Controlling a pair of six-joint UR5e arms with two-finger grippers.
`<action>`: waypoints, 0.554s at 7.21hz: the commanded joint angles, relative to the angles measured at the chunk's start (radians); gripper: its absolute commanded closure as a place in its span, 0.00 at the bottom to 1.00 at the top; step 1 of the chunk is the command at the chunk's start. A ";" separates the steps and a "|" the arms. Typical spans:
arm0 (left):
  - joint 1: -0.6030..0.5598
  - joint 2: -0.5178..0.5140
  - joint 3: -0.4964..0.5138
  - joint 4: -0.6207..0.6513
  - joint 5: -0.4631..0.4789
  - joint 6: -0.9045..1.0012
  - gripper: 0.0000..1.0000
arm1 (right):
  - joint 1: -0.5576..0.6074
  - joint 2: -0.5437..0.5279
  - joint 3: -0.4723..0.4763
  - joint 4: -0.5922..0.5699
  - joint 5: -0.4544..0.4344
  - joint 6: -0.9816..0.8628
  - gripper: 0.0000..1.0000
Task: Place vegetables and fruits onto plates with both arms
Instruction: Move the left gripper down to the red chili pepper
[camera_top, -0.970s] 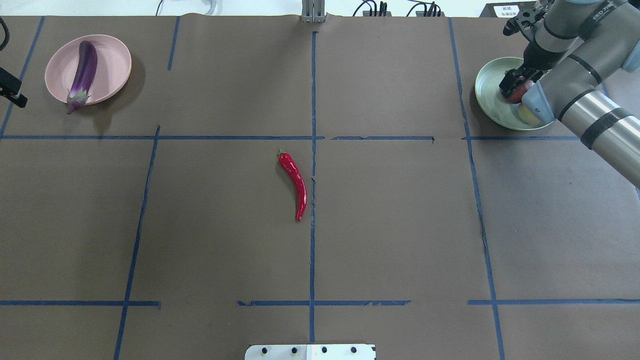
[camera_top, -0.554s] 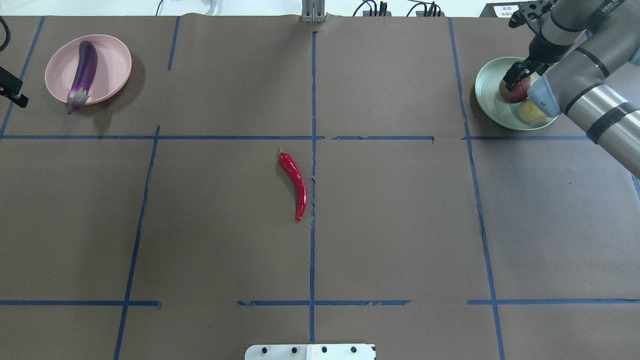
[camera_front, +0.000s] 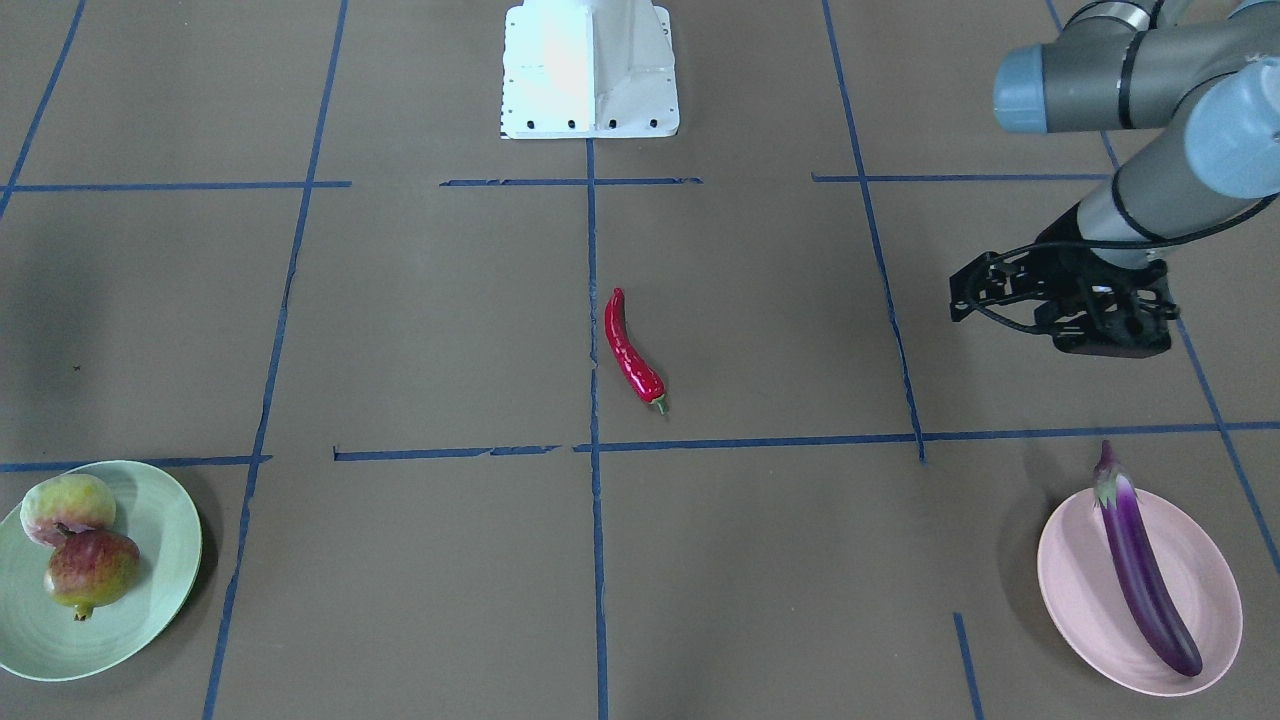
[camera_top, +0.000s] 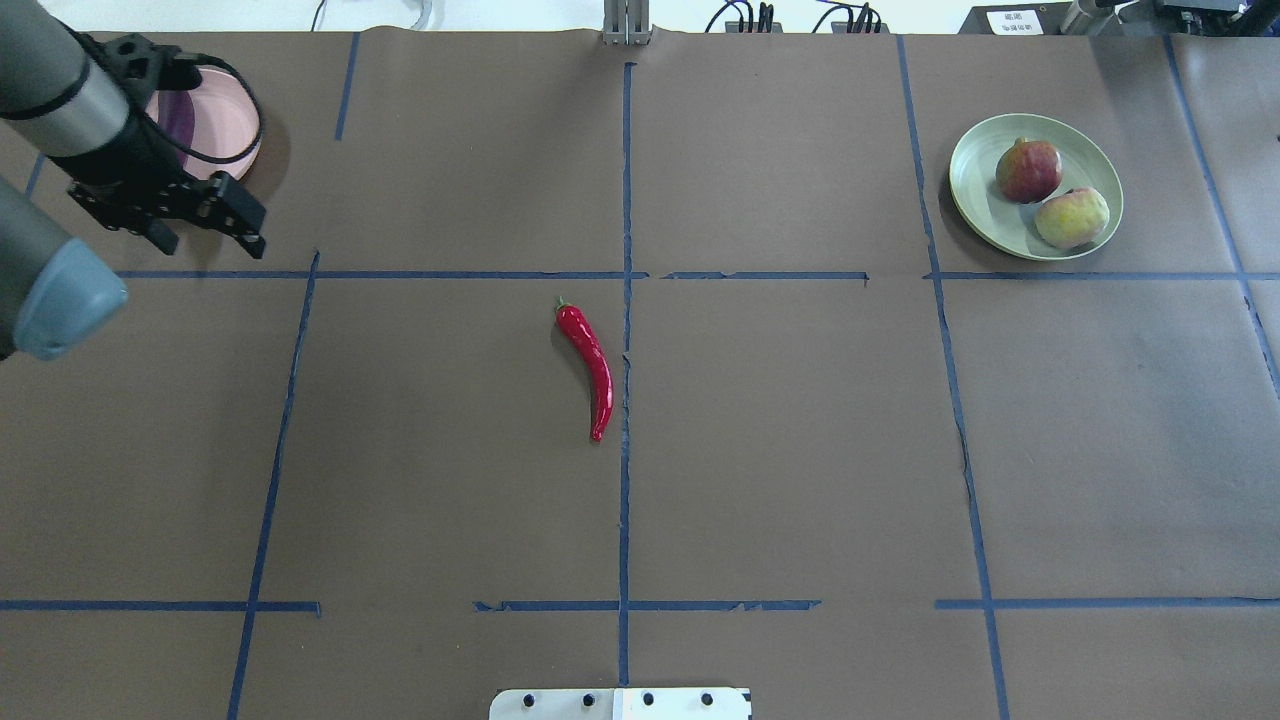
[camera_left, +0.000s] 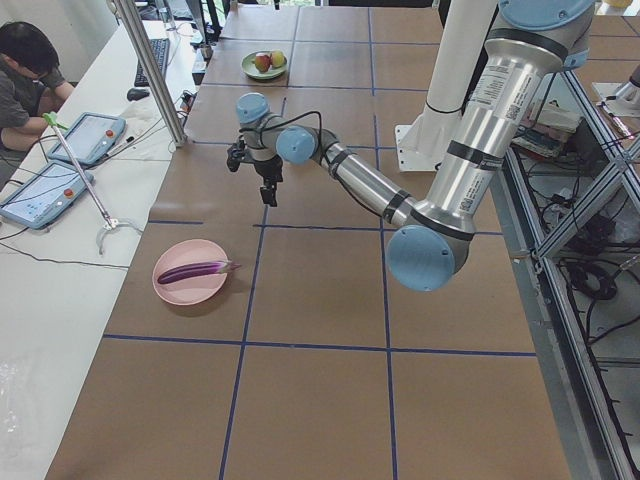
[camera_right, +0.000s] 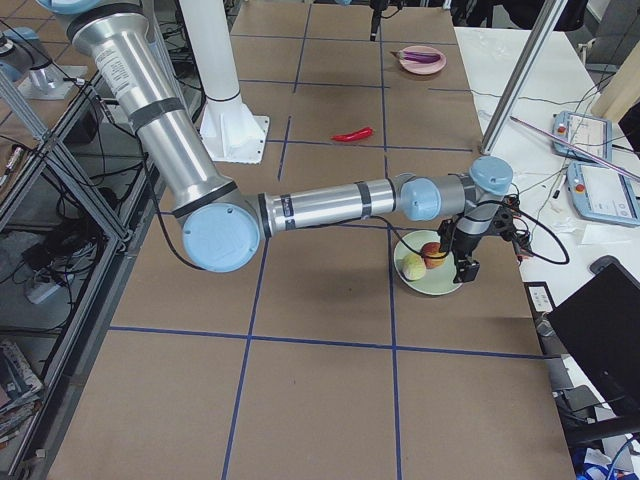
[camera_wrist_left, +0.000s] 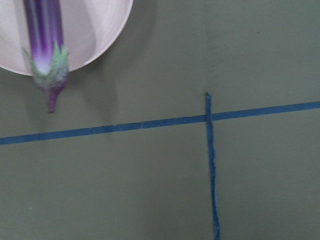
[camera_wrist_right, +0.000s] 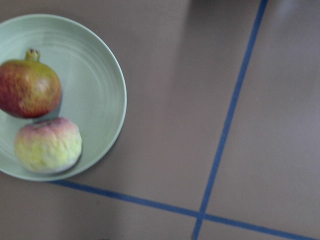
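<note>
The chili pepper (camera_top: 595, 365) is seen lying mid-counter (camera_top: 800, 450). Farther out, the left pincer (camera_top: 205, 222) is held beside the pink plate (camera_top: 235, 125), where the eggplant (camera_front: 1145, 570) is laid. The pomegranate (camera_top: 1028, 170) and peach (camera_top: 1071, 217) are set on the green plate (camera_top: 985, 205) under the right pincer (camera_right: 465, 262) — both pincers are wide open.
</note>
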 joint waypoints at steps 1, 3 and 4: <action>0.155 -0.121 0.015 -0.014 0.119 -0.282 0.00 | 0.050 -0.251 0.124 0.014 0.039 -0.021 0.00; 0.234 -0.230 0.073 -0.028 0.175 -0.459 0.00 | 0.072 -0.356 0.150 0.088 0.114 0.008 0.00; 0.298 -0.294 0.137 -0.034 0.247 -0.542 0.00 | 0.072 -0.363 0.164 0.090 0.113 0.035 0.00</action>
